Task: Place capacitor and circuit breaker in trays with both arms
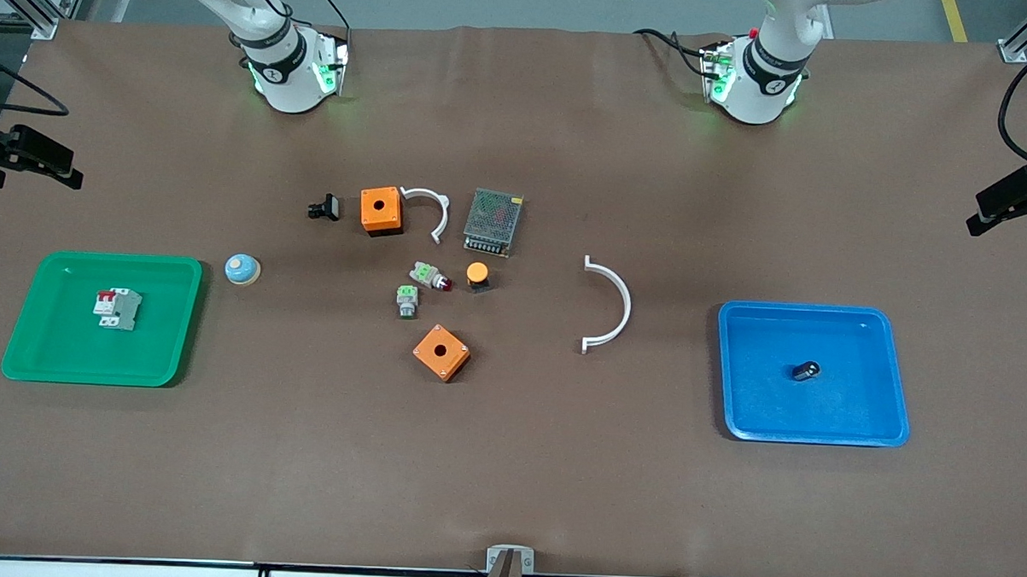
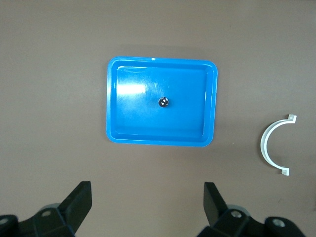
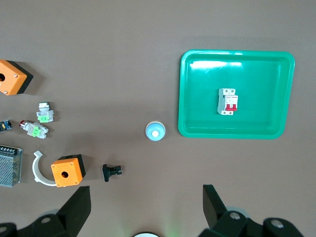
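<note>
Keep both left claw [image 2: 144, 207] and right claw [image 3: 145, 207] wide open, empty (capacitor [image 1: 805, 370] in blue tray [image 1: 898, 404], circuit breaker [image 1: 118, 308] in green tray [image 1: 183, 328]), clear of trays.

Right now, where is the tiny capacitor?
The capacitor lies in the blue tray toward the left arm's end of the table, near the tray's middle; the left wrist view shows it there too.

From my front camera both grippers show at the side edges; both arms run off the top edge above their bases. In the left wrist view the left gripper [image 2: 146, 210] has its wide-apart fingers cut by the lower edge, and the right gripper [image 3: 146, 210] likewise. The mesh-topped box [image 3: 10, 165] and one orange box [image 3: 12, 76] are clipped at the frame's side
</note>
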Available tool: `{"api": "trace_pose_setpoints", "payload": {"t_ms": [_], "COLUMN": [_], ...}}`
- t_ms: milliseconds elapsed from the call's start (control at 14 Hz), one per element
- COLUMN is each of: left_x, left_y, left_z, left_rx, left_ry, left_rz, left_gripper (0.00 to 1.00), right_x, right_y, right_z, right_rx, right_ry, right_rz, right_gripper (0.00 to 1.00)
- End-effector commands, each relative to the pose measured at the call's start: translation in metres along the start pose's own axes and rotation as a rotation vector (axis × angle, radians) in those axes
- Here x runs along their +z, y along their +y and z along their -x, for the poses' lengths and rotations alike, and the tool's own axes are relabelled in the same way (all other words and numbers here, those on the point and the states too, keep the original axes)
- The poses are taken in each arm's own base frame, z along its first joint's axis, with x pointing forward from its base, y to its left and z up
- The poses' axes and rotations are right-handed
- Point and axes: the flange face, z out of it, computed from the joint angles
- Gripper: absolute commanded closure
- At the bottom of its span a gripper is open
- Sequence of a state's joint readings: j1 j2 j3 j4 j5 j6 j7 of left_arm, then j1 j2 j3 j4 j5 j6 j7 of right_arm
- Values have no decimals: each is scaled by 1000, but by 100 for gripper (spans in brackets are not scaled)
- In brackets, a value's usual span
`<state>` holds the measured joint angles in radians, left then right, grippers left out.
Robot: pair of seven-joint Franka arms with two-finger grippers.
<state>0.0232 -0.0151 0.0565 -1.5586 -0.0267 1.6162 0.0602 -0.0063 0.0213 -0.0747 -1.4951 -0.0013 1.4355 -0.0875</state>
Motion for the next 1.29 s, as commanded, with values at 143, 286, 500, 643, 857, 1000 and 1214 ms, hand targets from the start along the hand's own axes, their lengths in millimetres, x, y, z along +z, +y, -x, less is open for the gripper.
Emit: {"api": "trace_pose_setpoints", "payload": {"t_ms": [143,286,500,643,857,1000,1214], "left_x": [-4,-5,-11,-21,-20,-17,-17], "left_y": [0,1,4,6,8,9,12], "left_z": [-1,0,-1,-2,-3,-3,-4], "left_rx": [9,12,18,12,24,31,22], "left_ry": [-6,-4,9,31,29,22,22], "left_rz": [10,13,13,14,4,3,8], "left_gripper": [0,0,0,0,0,0,0], "right_x": [0,0,-2,-4,-7,-10,-9], "right_y": [3,2,0,-1,-5,-5,-5], "right_z": [7,7,7,6,5,6,6], "right_rx": [4,3,-2,-3,-10,-10,-12], "right_ry": [5,5,16,31,51,62,70], "right_rz": [6,6,7,9,6,4,3], "right_gripper": [0,0,0,0,0,0,0]}}
